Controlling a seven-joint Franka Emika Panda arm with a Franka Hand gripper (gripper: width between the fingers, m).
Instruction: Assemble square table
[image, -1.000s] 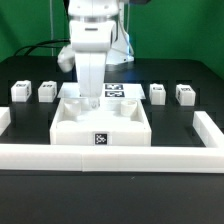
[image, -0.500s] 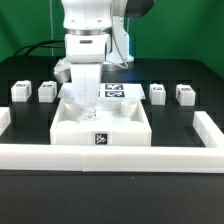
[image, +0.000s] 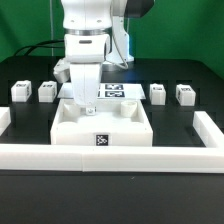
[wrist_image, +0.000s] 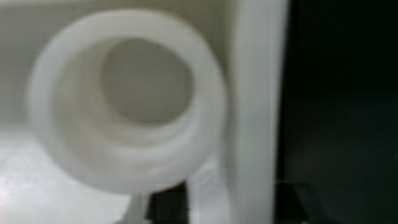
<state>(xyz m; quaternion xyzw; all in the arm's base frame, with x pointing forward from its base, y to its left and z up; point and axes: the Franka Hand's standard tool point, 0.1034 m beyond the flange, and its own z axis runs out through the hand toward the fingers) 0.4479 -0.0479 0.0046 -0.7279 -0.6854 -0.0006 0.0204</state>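
The white square tabletop (image: 66, 127) lies rim up in the middle of the black table, with a tag on its front wall. My gripper (image: 88, 103) reaches down into it at the far rim. In the wrist view a round corner socket (wrist_image: 68, 130) fills the picture beside the rim wall (wrist_image: 260, 90). That wall stands between my dark fingers (wrist_image: 167, 206), so the gripper (wrist_image: 228, 214) is closing on it. Two small white legs (image: 20, 92) (image: 47, 91) stand on the exterior view's left and two (image: 157, 93) (image: 185, 94) on its right.
The marker board (image: 120, 92) lies flat behind the tabletop. A long low white border wall (image: 110, 156) runs along the front and turns back at both ends. Cables trail at the back left.
The arm has shifted a little toward the exterior view's left and settled over the far rim. The jaws are closing from wide open onto the rim wall.
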